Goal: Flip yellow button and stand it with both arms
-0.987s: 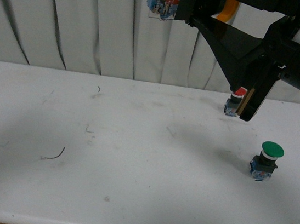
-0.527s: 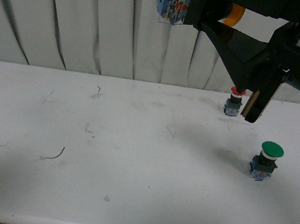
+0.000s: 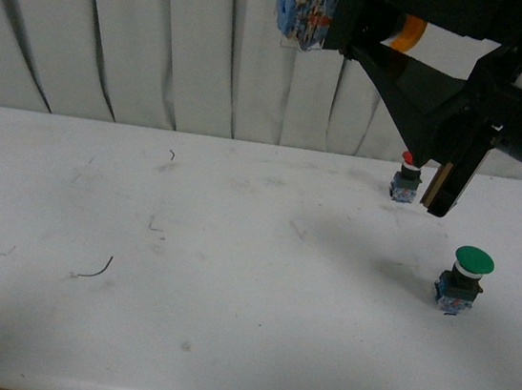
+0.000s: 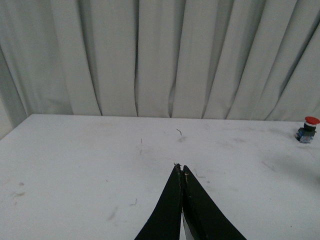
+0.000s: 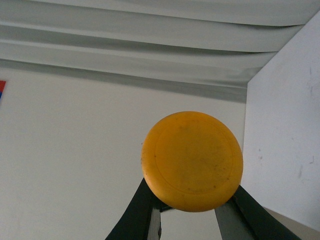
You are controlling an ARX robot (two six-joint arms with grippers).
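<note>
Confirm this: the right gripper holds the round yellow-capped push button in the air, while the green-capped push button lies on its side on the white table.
Wrong on one point: the green-capped push button stands upright on the white table, as the front view shows. The right gripper does hold the yellow-capped push button aloft.
</note>
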